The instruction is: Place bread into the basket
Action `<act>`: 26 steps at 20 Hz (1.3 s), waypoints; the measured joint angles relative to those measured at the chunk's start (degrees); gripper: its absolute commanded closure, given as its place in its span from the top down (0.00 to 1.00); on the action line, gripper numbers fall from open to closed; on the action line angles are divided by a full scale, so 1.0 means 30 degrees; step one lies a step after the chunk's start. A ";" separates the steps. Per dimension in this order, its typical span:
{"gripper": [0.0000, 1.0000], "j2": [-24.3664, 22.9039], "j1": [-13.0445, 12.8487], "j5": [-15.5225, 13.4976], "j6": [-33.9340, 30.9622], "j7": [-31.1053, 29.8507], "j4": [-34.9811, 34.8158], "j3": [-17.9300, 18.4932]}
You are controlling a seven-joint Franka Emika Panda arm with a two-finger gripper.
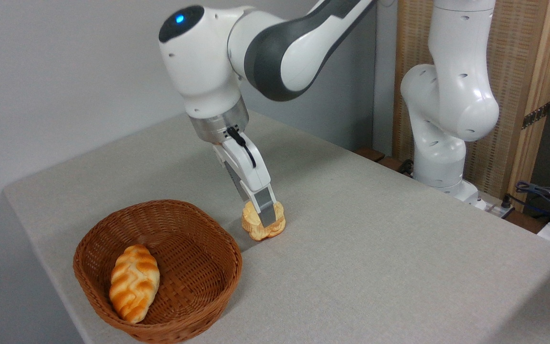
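Centre frame: gripper (264, 216) at bread (263, 221), fingers straddling it.
Finger state: open, 1 visible.
Basket (197, 292): lower left of bread.

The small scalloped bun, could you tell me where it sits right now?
The bun rests on the grey table near the middle of the camera view, just right of the wicker basket's rim and apart from it, with the gripper down at it.
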 measured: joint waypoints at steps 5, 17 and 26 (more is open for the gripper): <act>1.00 0.0038 -0.0251 0.0004 0.0084 0.0001 -0.0511 0.0000; 0.77 0.0603 -0.0730 0.0215 0.0139 0.0007 -0.0729 0.0000; 0.29 0.0565 -0.0760 0.1540 0.0166 0.0007 -0.0722 0.0000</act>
